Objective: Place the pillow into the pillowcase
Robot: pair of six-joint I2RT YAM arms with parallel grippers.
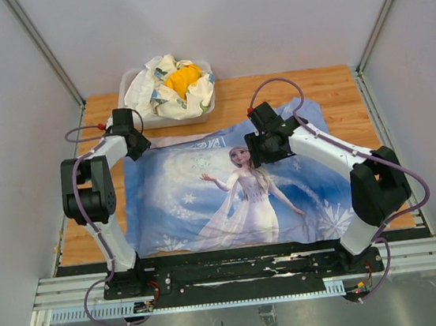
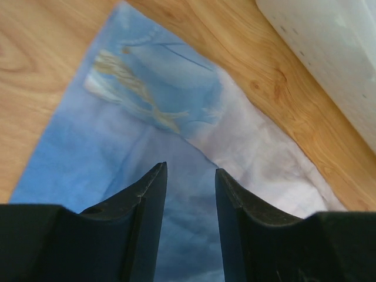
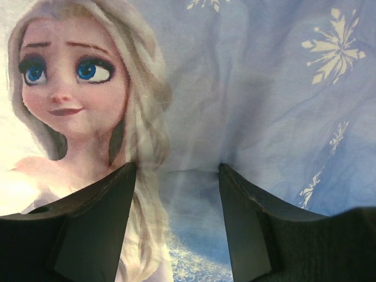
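- Wooden bench (image 1: 289,91) inside white walls; the arm bases sit at the near edge.
- The pillowcase (image 1: 184,207) lies spread flat across the middle of the bench, blue printed side up, princess facing the camera.
- No pillow shows as a separate thing. It may be inside the case, but I cannot tell.
- The right gripper (image 3: 176,166) is over the print near the princess's head, tips down on or just above the cloth. Its jaws stand wide and hold nothing; a small crease runs between the tips.
- The left gripper (image 2: 190,169) is at the far-left corner of the case. Its jaws are apart with a narrowish gap over blue cloth, and no fold is visibly pinched.
- Just beyond its tips a pale strip (image 2: 264,153) pokes out from under the blue layer. It could be the case's inner side or the pillow's edge; I cannot tell which.
- Step, judged: taking hold of the far edge, probably the mouth.
- To do it well:
  - Bite only the top blue layer right at the hem, not both layers.
  - Keep the right gripper as an anchor so the case doesn't slide.
  - Lift low so the mouth gapes without dragging.
- Far end: a white bin (image 1: 124,91) sits just beyond the case, holding bunched floral cloths (image 1: 164,99) with a yellow cloth (image 1: 184,78) on top, piled above the rim.
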